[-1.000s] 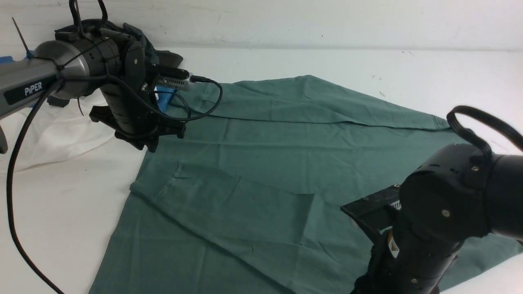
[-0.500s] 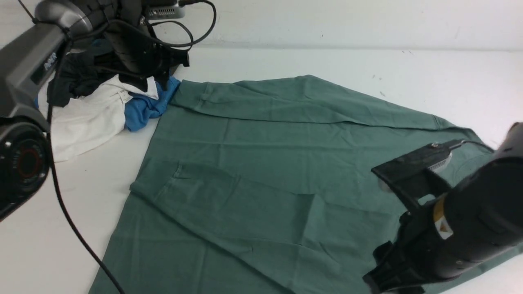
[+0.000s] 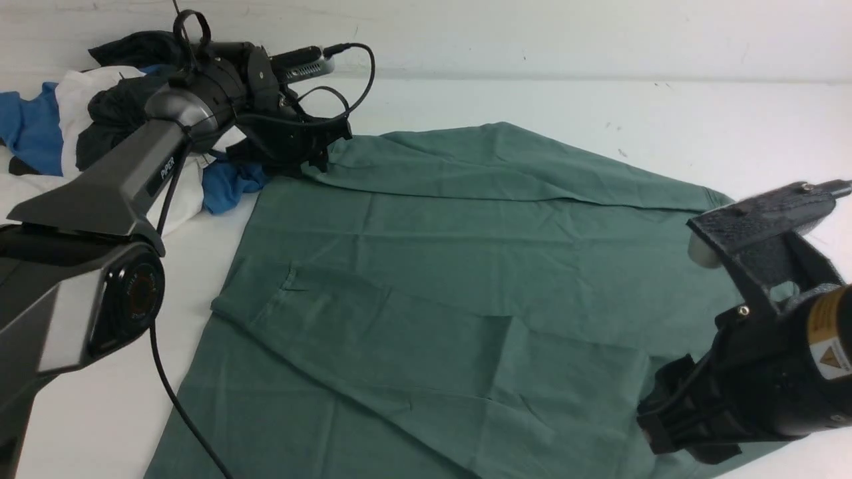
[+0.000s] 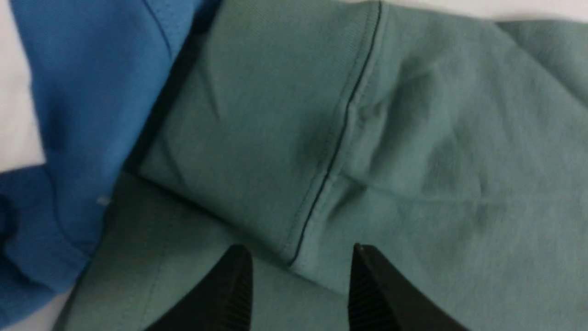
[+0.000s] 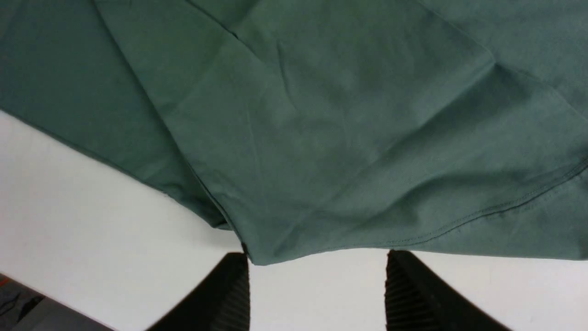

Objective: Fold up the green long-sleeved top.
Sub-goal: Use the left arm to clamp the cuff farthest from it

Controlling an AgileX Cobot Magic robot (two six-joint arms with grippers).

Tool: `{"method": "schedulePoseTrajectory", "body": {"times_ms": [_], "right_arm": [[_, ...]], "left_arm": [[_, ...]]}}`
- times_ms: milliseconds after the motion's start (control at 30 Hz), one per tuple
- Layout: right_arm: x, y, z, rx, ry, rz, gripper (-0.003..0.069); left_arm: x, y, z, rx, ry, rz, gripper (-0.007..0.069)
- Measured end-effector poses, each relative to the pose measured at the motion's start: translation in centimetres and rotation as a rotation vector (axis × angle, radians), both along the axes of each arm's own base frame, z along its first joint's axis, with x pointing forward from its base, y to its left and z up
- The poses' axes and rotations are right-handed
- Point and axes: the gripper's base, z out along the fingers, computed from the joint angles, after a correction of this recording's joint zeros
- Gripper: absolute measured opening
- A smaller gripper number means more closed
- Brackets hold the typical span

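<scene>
The green long-sleeved top lies spread flat over the white table, with a sleeve folded across its near part. My left gripper is low over the top's far left corner. In the left wrist view the left gripper is open, its fingers either side of a stitched hem edge. My right gripper is at the top's near right edge. It is open too, with bare table between its fingers and a corner of the top just ahead of them.
A heap of white, blue and dark clothes lies at the far left, and its blue garment touches the top's corner. The table's near edge shows in the right wrist view. A white wall closes the back.
The left arm has swung from the top's left side to its far left corner. The right arm has risen at the near right edge. Both grippers have opened wider.
</scene>
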Motion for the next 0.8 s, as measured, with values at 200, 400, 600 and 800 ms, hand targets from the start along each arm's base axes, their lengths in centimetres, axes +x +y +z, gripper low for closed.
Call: {"method": "schedulePoseTrajectory", "body": {"times_ms": [200,400,600,800], "right_arm": [[0.0,0.0,0.0,0.0,0.0,0.0,0.0377],[0.0,0.0,0.0,0.0,0.001,-0.001,0.0377],[0.0,0.0,0.0,0.0,0.001,-0.001,0.0377],[0.0,0.0,0.0,0.0,0.001,-0.001,0.0377]], "left_arm": [[0.4,-0.1,-1.5,-0.067,0.013,0.085,0.0279],[1.0,-0.2,-1.8,-0.122,-0.035,0.141,0.0279],[1.2,-0.3,-2.3,-0.148,-0.05,0.153,0.022],[1.3,-0.3,-2.6,-0.148,-0.05,0.153,0.003]]}}
